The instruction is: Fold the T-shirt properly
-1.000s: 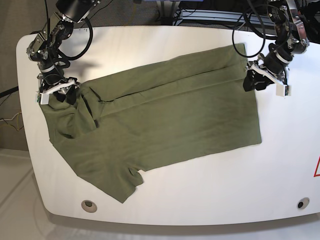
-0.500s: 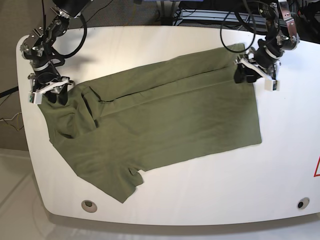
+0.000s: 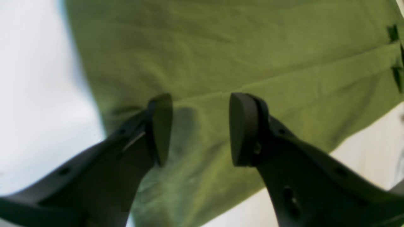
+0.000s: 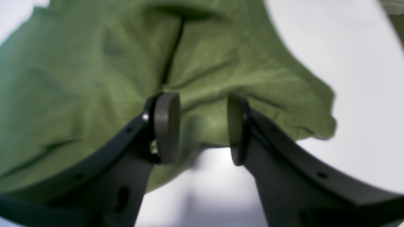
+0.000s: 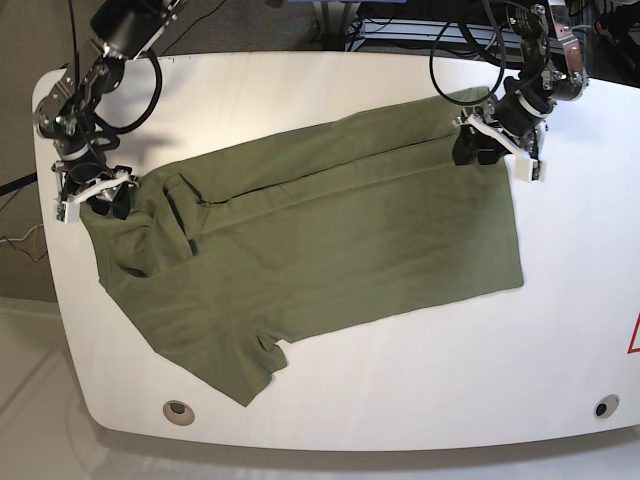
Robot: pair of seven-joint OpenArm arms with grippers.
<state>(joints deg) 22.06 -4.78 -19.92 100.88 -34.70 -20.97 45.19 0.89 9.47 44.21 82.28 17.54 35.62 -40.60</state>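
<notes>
The olive-green T-shirt (image 5: 330,235) lies spread out slantwise on the white table (image 5: 560,330), with a fold ridge running along its upper part. My left gripper (image 5: 474,150) is open above the shirt's far right corner; in the left wrist view (image 3: 199,129) its fingers (image 3: 161,126) straddle the fold line on the cloth (image 3: 221,47). My right gripper (image 5: 104,203) is open at the shirt's left end; in the right wrist view (image 4: 202,129) it hangs over the rumpled cloth edge (image 4: 221,72). Neither holds cloth.
Two round holes sit near the table's front edge, one on the left (image 5: 179,410) and one on the right (image 5: 601,407). A red mark (image 5: 634,335) lies at the right edge. Cables and equipment (image 5: 400,25) stand behind the table.
My left gripper has moved left and back, from beside the shirt's right edge onto its far corner. My right gripper has shifted left toward the shirt's left edge.
</notes>
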